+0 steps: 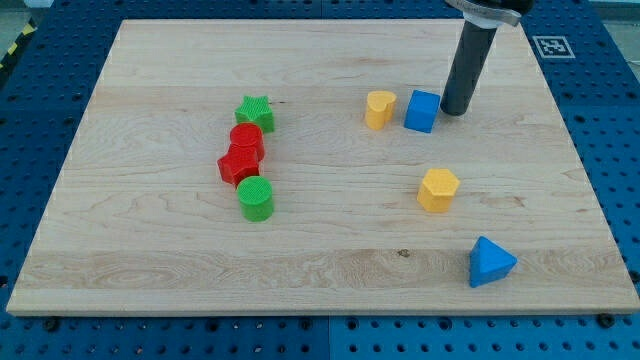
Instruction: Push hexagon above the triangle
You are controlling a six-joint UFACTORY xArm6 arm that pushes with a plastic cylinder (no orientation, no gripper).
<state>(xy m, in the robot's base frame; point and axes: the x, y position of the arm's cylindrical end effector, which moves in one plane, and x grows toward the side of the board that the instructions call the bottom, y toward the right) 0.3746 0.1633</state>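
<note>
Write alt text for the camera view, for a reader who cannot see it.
My tip rests on a wooden board, just right of a blue cube with a yellow heart-like block on its left. Below lie the yellow hexagon and blue triangle. At left, a green star, two red blocks and a green cylinder form a column.

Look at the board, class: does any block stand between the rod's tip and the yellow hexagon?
Nothing visible does. My tip sits just to the view's right of the blue cube; the yellow hexagon lies below it, with bare board between. The blue triangle lies lower right of the hexagon.
</note>
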